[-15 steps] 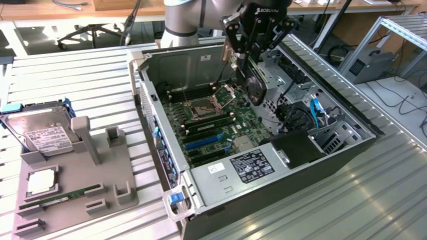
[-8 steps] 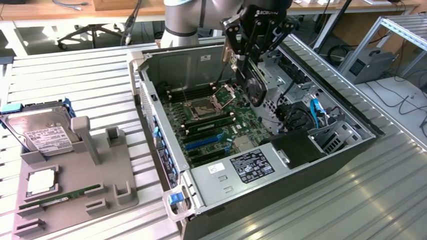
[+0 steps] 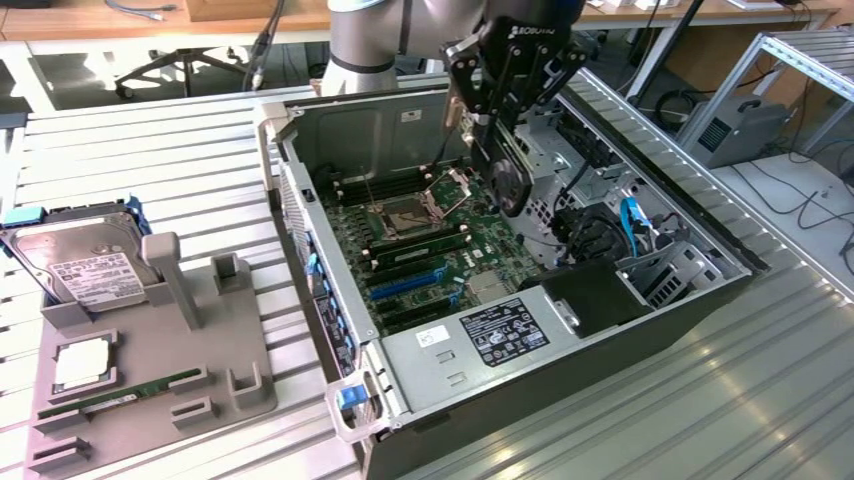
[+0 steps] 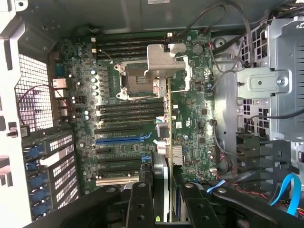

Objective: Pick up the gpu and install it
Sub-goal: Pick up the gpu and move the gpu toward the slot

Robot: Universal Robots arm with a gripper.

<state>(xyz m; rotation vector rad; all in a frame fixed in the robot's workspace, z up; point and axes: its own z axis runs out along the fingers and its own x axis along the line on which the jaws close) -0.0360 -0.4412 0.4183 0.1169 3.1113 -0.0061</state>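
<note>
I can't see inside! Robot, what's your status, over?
Gripper shut on gpu. Gpu above motherboard, not yet seated. Blue cable off to the side.

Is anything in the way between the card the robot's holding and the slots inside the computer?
Nothing visible. The gripper holds the gpu in open air above the motherboard, whose expansion slots lie bare. Loose cables sit off to the side, by the drive cage.

Your arm (image 3: 363, 40): reaching down from above, wrist pointing downward. Your gripper (image 3: 497, 125): fingers (image 4: 140, 202) partway closed, pinching the gpu (image 3: 509, 178) edgewise between them.
</note>
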